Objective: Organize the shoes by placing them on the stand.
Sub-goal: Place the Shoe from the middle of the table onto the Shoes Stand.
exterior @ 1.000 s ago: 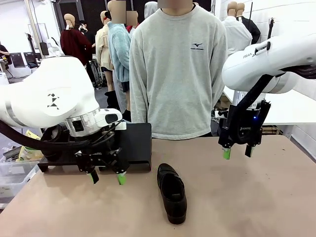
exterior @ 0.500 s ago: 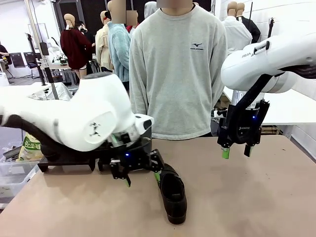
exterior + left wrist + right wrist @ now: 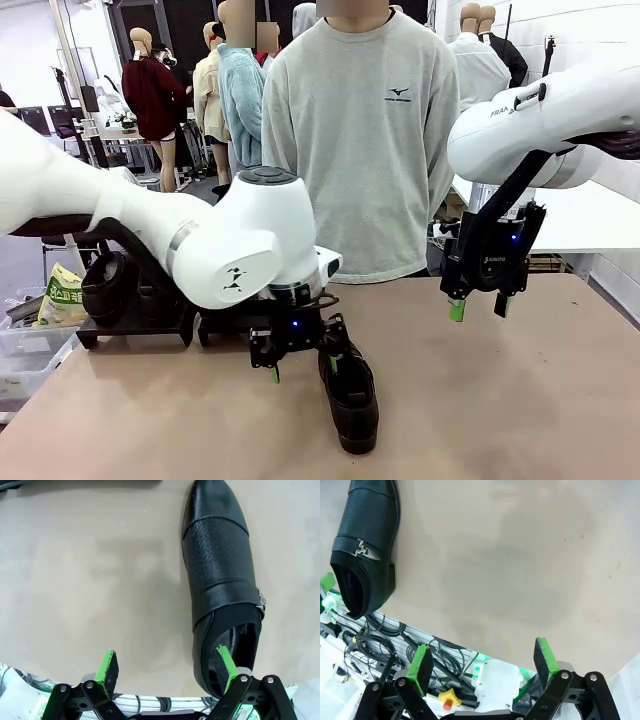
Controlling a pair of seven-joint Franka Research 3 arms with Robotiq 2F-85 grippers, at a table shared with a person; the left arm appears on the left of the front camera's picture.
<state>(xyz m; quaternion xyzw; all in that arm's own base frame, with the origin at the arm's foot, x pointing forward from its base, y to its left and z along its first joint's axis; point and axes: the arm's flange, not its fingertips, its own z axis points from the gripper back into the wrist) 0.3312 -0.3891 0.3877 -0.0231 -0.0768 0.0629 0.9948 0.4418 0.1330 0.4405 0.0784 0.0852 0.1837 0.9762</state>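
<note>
The left arm has swung in from the left side of the counter point(image 3: 520, 400) toward the middle. A second ago its pincer hung over the bare counter in front of the black stand point(image 3: 140, 315). Now the left pincer point(image 3: 305, 368) is low and right at the heel end of the black dress shoe point(image 3: 350, 395).

From the left wrist camera, the pincer is wide open and holds nothing. One green pad point(image 3: 226, 662) is down at the shoe's heel opening, right at the rim. The other green pad is out over the bare counter, well to the side of the shoe. So the shoe is not between the two pads yet.

The shoe lies flat on the counter near the middle, with its toe pointing to the far edge. It is not on the stand, which sits at the far left. I can see dark things already on the stand, but I cannot tell what they are.

The right pincer point(image 3: 478, 305) has stayed up in the air on the right, wide open and empty.

I think the grab comes next, so the job is only starting.
</note>
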